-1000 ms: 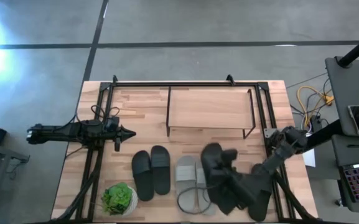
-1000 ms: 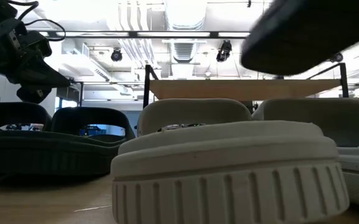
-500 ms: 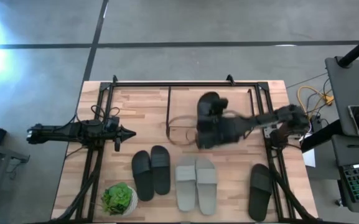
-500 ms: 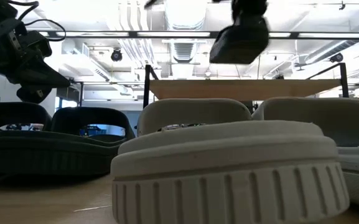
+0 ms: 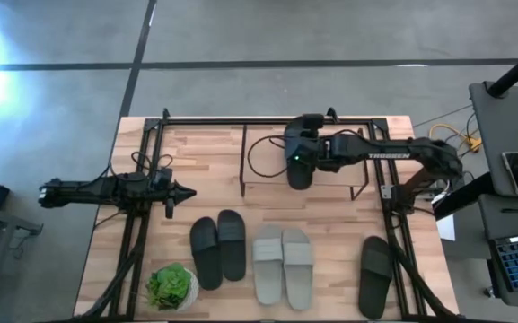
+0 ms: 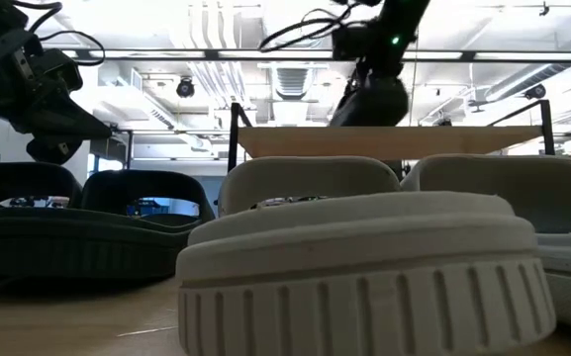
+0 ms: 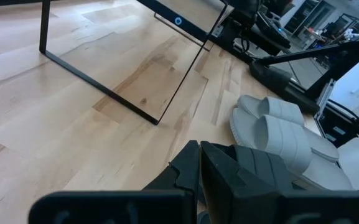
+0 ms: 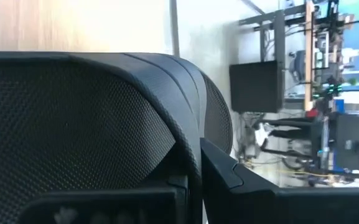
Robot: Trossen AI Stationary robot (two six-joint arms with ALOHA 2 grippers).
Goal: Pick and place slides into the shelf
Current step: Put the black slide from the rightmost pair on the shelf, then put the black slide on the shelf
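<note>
Over the shelf (image 5: 303, 144), right gripper (image 5: 299, 160) clamped on one black slide (image 5: 300, 170), holding it just above the wooden top board, toe pointing toward the back of the table. Its mate (image 5: 375, 276) lies on the table at the front right. Second black pair (image 5: 218, 248) and light grey pair (image 5: 284, 266) sit side by side at the front centre, near the potted plant (image 5: 171, 286). Left gripper (image 5: 179, 191) shut on nothing, parked at the table's left side, well apart from the slides.

Handling, judged: moulded rubber — light, springy, not fragile. Sole fairly stiff along its length; the wide strap flexes and gives a natural pinch point. Textured strap surface in the right wrist view suggests decent friction, so slip risk looks low, though a slide held by one edge may swing.

Hard to read — right wrist view is about half filled by the slide's dark strap (image 8: 86, 118), so the exact pinch point is hidden. Low view is partly blocked by a grey sole (image 6: 364, 267) close to the lens; the shelf's board edge shows behind it. Whether the held slide touches the board: cannot tell.
</note>
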